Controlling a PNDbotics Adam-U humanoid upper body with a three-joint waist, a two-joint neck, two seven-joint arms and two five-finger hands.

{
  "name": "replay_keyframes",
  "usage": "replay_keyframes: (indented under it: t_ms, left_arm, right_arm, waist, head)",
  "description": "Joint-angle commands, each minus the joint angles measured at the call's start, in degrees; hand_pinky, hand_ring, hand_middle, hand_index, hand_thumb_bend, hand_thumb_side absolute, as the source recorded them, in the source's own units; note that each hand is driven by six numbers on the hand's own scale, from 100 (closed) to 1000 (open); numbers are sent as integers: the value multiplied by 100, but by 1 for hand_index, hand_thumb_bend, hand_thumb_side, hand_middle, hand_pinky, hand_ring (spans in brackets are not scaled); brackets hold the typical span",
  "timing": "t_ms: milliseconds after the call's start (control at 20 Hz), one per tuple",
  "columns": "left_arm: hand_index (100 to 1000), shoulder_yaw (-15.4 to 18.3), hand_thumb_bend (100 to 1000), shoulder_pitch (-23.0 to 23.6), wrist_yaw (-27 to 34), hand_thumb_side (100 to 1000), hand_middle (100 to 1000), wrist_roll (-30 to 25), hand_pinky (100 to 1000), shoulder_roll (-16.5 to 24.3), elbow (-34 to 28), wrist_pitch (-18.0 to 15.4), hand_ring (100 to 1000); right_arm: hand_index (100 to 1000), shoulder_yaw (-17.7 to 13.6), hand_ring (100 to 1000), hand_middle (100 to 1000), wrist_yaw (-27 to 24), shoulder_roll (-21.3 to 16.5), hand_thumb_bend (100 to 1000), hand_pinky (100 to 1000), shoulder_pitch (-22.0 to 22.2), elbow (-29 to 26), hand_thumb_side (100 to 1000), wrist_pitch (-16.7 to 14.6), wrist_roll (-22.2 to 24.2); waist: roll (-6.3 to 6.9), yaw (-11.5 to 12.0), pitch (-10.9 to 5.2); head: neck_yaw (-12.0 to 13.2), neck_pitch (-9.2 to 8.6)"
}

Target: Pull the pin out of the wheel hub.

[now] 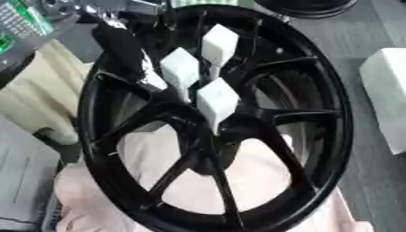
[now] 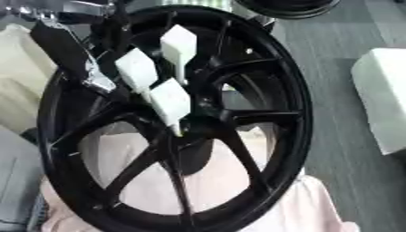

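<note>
A big black spoked wheel hub (image 1: 317,149) fills both views and leans on a pale pink cloth. Three white block-headed pins stand close together at its centre: one at the top (image 1: 219,44), one on the left (image 1: 181,69) and one lower down (image 1: 215,100). My left hand (image 2: 70,50), black with a silver tip, comes in from the upper left and lies over the hub's spokes just left of the left pin. Whether it touches that pin is hidden. My right hand does not show.
Pale pink cloth (image 1: 198,186) lies under the wheel. A white block (image 2: 380,97) sits on the grey floor at right. A second black wheel (image 1: 305,7) is at the top edge. Beige padding (image 1: 36,99) and a green-lit device (image 1: 16,22) are at left.
</note>
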Motion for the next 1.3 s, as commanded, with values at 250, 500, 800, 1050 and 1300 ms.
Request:
replay_keyframes:
  t_ms: [250,500,800,1050,1300]
  left_arm:
    - [523,-23,618,-220,-56,576,366,-34,533,-95,141,-4,408]
    - [517,-27,582,-241,54,518,360,-59,522,-112,95,44,402]
    - [501,-36,459,-240,181,338,343,-189,479,-133,94,90,378]
    - [522,-4,476,-246,345,351,360,-156,479,-134,63,161,392]
    - [725,13,528,-269,281,393,532,-28,523,-164,50,154,502]
  right_arm:
    - [531,-67,545,498,52,-80,231,774,-21,-53,364,28,9]
    - [531,-71,545,498,69,-75,226,775,-22,-57,365,69,2]
    - [531,-72,545,498,65,-71,227,776,-25,-73,364,87,-6]
    - [532,-67,545,499,61,-70,225,776,-29,-77,365,93,5]
    - [532,-55,545,499,53,-71,222,776,-39,-80,365,90,24]
  waist:
    - [30,-3,-86]
    - [53,0,-84]
    - [65,-5,-85]
    - [67,3,-87]
    - [62,1,-88]
  head:
    - [34,-72]
    - [36,-92]
    - [41,-112]
    - [43,-123]
    - [50,-148]
